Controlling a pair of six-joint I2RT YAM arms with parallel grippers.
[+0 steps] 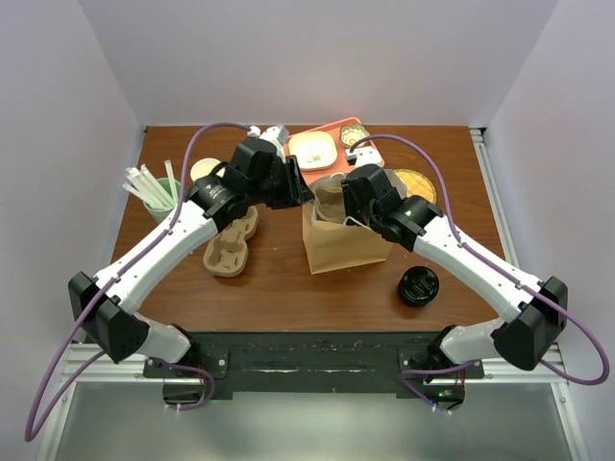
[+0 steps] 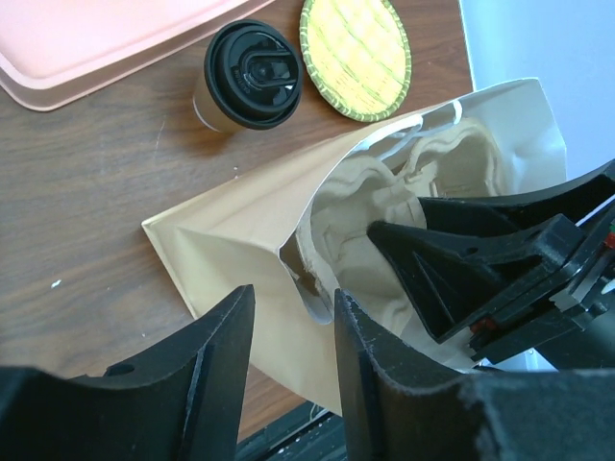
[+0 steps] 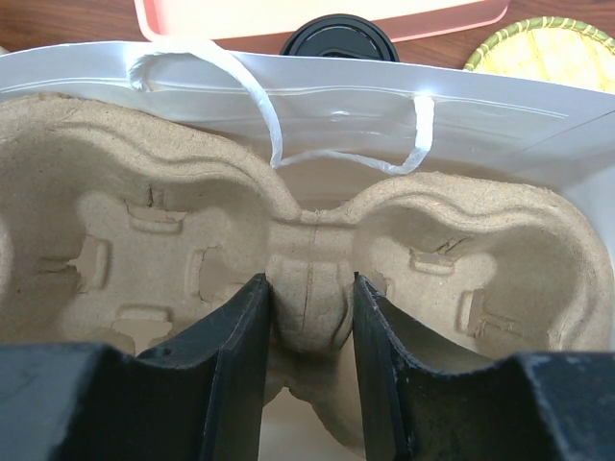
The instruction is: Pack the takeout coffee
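- The brown paper bag (image 1: 348,252) stands open at mid-bench (image 1: 279,283), with bare wood between it and the near edge.
- A loose black round lid (image 1: 418,286) lies alone to the right front. Spare pulp carriers (image 1: 231,242) lie left of the bag.
- The takeout coffee (image 2: 252,75) stands on the bench outside the bag, behind its far wall. It sits between the pink tray (image 2: 96,53) and the woven mat (image 2: 356,48), close to both, with bare wood on its bag side.
- The cup is upright, its long axis vertical and its black lid facing up.
- The left claw (image 2: 293,307) is parted, its fingers straddling the bag's rim at a corner.
- The right claw (image 3: 309,288) reaches inside the bag, clamped on the centre ridge of a pulp cup carrier (image 3: 144,192).
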